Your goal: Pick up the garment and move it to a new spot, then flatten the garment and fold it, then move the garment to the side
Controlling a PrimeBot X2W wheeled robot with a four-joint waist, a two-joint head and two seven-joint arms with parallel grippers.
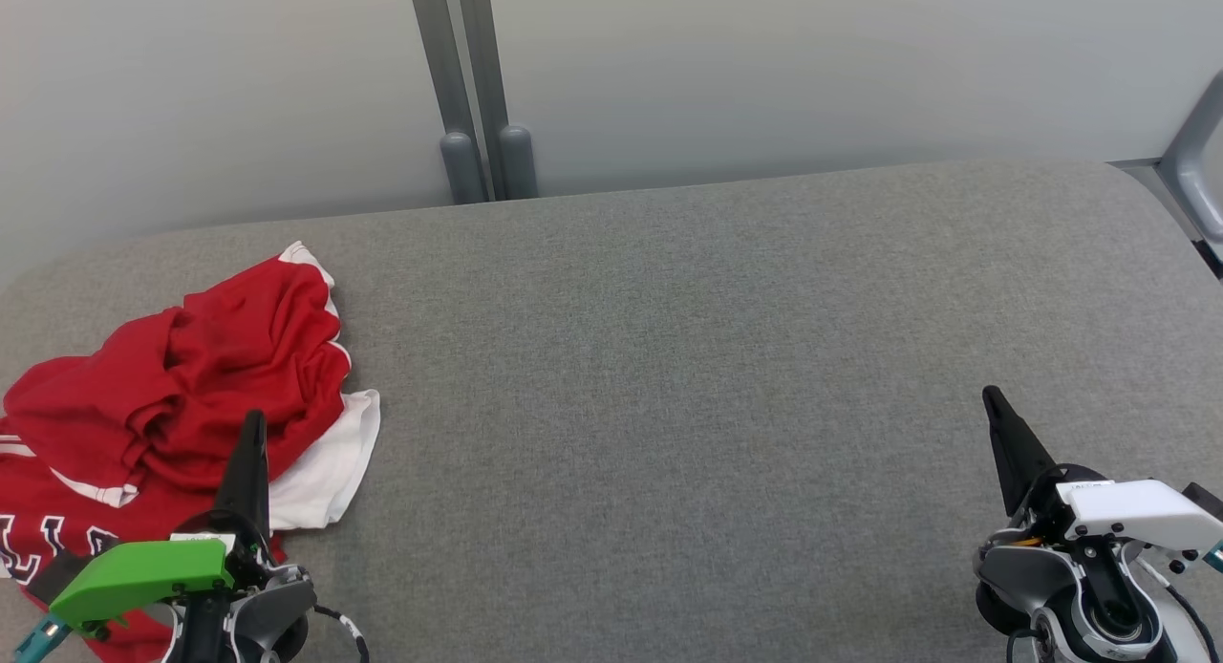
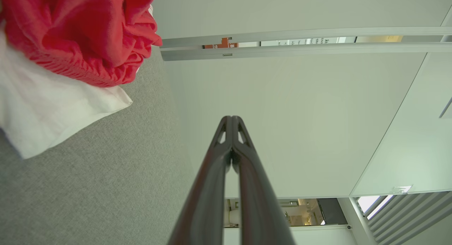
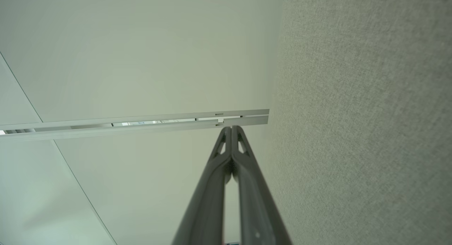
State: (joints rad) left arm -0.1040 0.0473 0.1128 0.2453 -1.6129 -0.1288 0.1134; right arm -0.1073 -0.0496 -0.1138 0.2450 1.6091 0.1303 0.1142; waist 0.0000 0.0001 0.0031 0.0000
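The garment (image 1: 182, 386) is a crumpled red top with white trim and white lettering, heaped at the left end of the grey table (image 1: 669, 357). My left gripper (image 1: 253, 424) hovers over the garment's lower right edge, its two dark fingers pressed together and holding nothing. In the left wrist view the garment (image 2: 70, 33) bunches at the upper left, apart from the shut left gripper (image 2: 231, 118). My right gripper (image 1: 991, 395) stands shut at the lower right, over bare table far from the cloth. The right wrist view has the right gripper (image 3: 231, 128) with tips touching.
A pale partition wall (image 1: 764, 71) rises behind the table, with two grey posts (image 1: 482, 157) at the back middle. A grey frame piece (image 1: 1194, 166) sits at the far right corner. The table's rounded back edge runs across the head view.
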